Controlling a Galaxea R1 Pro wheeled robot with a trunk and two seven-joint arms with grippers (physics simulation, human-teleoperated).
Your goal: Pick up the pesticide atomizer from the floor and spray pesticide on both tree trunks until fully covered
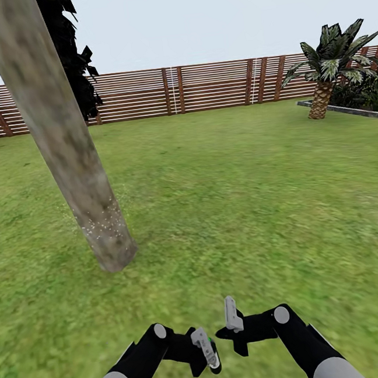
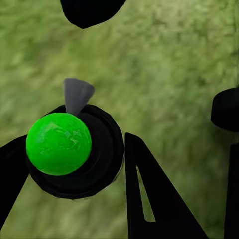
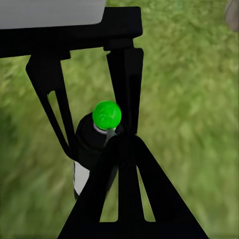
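**Atomizer in left gripper, one speckled trunk ahead**

Item 1: pesticide atomizer, count one. Black body with a bright green round cap and a grey cone nozzle, seen from above in the left wrist view. In the right wrist view it appears as a dark bottle with a pale lower part, standing between two black fingers. In the head view only a sliver of green shows, at the left gripper.

Item 2: left gripper, count one. Forearm low, reaching inward toward the centre, fingers clamped on the atomizer, one finger on each side of the body.

Item 3: right gripper, count one. Forearm mirrors the left, reaching inward; the two grippers sit near each other above the grass. One grey wrist bracket stands upright. Whether its fingers are apart or together cannot be told.

Item 4: tree trunk, count one. Thick, mottled grey-beige, leaning in the view, rooted in the grass ahead and to the left of the grippers. White specks of pesticide dot its lower part.

Item 5: lawn, green, blurry.

Item 6: slatted wooden fence, brown, along the far edge.

Item 7: palm, count one, scaly trunk, far right near the fence.

Item 8: dark leafy tree, count one, behind the trunk.
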